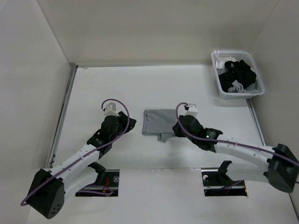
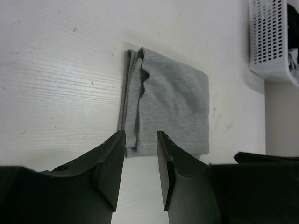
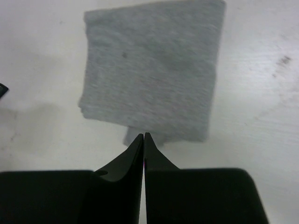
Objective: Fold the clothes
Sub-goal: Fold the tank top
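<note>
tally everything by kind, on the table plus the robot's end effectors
folded grey T-shirt: 1
white plastic basket: 1
heap of black and white garments in the basket: 1 (the pieces cannot be counted)
end effectors: 2 (left end effector, right end effector)
total: 5

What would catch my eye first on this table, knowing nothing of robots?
A light heather-grey T-shirt, folded into a small rectangle, lies in the middle of the table. The left tool stands open beside it, and the right tool is shut with nothing between its tips. In the far right corner sits a white perforated plastic basket heaped with black and white garments.
</note>
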`<action>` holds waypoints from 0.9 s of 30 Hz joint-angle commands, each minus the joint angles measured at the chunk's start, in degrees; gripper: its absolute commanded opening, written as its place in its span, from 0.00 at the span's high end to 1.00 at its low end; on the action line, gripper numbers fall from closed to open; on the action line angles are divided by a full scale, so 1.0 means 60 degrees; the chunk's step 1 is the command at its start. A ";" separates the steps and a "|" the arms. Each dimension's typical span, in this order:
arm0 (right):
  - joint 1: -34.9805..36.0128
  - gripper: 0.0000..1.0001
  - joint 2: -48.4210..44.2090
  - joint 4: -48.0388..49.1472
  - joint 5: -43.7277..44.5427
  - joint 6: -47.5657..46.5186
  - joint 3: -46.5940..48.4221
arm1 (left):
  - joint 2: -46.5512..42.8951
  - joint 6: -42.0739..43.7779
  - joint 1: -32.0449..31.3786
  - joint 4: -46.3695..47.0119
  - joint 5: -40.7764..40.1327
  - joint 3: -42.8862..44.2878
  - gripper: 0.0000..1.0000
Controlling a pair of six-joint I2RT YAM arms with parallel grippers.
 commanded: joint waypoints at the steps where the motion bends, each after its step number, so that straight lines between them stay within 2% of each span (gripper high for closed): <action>1: -0.0182 0.93 -0.1828 0.0879 0.0423 0.0183 -0.1152 | -0.0062 0.0677 0.0045 0.0135 -0.0837 0.0192 0.67; 5: -0.1133 0.70 -0.4189 0.0953 0.0732 0.0578 -0.2955 | -0.0531 0.0927 0.0498 -0.0540 -0.1204 -0.0086 0.54; 6: -0.1498 0.62 -0.4657 0.0982 0.0659 0.0637 -0.3277 | -0.0662 0.0898 0.0688 -0.0687 -0.1190 -0.0174 0.51; 8: -0.2143 0.50 -0.5216 0.1171 0.0484 0.0667 -0.3747 | -0.0838 0.0898 0.0953 -0.0834 -0.1088 -0.0306 0.46; 10: -0.2729 0.43 -0.5350 0.1697 0.0279 0.0507 -0.4128 | -0.0912 0.0854 0.1085 -0.0893 -0.1044 -0.0379 0.44; 15: -0.3595 0.42 -0.4867 0.3030 0.0014 0.0052 -0.4759 | -0.0650 0.0956 0.1158 -0.1229 -0.1146 -0.0219 0.42; 19: -0.3772 0.42 -0.4881 0.3793 -0.0015 -0.0168 -0.5052 | -0.0342 0.0957 0.1349 -0.1113 -0.1058 -0.0145 0.40; 27: -0.3757 0.42 -0.5130 0.3971 -0.0044 -0.0227 -0.5258 | 0.0464 0.1191 0.1320 -0.0264 -0.1043 -0.0131 0.42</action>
